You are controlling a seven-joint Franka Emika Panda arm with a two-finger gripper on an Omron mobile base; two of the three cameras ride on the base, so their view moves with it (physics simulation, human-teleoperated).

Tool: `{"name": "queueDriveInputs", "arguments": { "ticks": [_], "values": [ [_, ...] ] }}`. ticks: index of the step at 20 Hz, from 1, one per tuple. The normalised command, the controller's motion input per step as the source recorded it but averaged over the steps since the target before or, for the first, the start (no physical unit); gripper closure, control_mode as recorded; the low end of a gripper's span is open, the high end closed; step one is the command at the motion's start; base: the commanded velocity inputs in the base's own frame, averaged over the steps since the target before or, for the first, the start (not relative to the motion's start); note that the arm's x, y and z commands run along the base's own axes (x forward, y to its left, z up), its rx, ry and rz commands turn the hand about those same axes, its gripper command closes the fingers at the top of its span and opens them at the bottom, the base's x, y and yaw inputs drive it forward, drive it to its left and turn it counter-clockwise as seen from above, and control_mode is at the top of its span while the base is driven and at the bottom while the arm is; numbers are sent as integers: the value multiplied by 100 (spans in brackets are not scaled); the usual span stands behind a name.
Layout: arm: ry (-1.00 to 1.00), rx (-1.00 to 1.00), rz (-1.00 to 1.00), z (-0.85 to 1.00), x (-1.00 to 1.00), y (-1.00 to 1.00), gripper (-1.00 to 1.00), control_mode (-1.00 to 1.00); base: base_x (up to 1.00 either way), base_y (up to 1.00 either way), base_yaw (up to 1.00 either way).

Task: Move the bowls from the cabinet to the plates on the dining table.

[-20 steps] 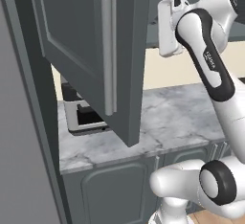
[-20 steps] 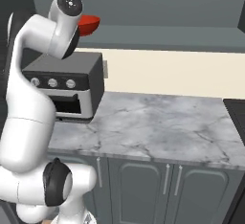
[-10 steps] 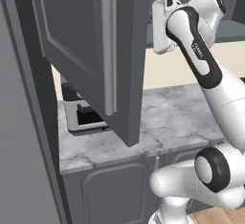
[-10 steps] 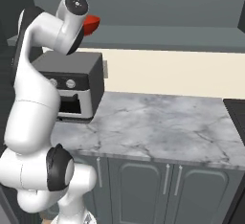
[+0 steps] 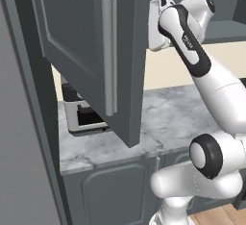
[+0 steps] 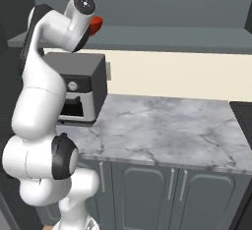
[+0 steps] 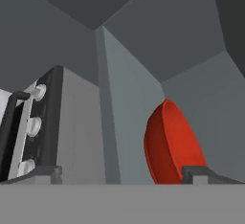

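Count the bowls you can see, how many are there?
1. A red bowl sits up in the cabinet, above the toaster oven. The arm or door may hide another.

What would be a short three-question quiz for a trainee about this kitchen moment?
1. True or false: the tool is shut on the red bowl.
2. Which appliance stands on the marble counter? A) toaster oven B) kettle C) blender
3. Fill in: the cabinet door has a long vertical silver ___.

Key: 1. False; the tool is open, and the bowl sits ahead of it by one finger tip. 2. A, the toaster oven. 3. handle.
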Motion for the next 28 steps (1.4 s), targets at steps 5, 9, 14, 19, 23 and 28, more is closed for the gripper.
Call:
{"name": "queueDriveInputs", "arguments": {
  "ticks": [5, 9, 14, 19, 23, 28],
  "values": [
    [-1, 0, 0, -6, 39, 5, -100, -100, 0, 0, 0],
    [0, 0, 0, -6, 40, 8, -100, -100, 0, 0, 0],
    [0, -1, 0, -7, 40, 10, -100, -100, 0, 0, 0],
    [0, -1, 0, -7, 41, 9, -100, -100, 0, 0, 0],
    [0, 0, 0, -1, 43, 8, -100, -100, 0, 0, 0],
    [0, 0, 0, -1, 45, 5, -100, -100, 0, 0, 0]
  ]
}}
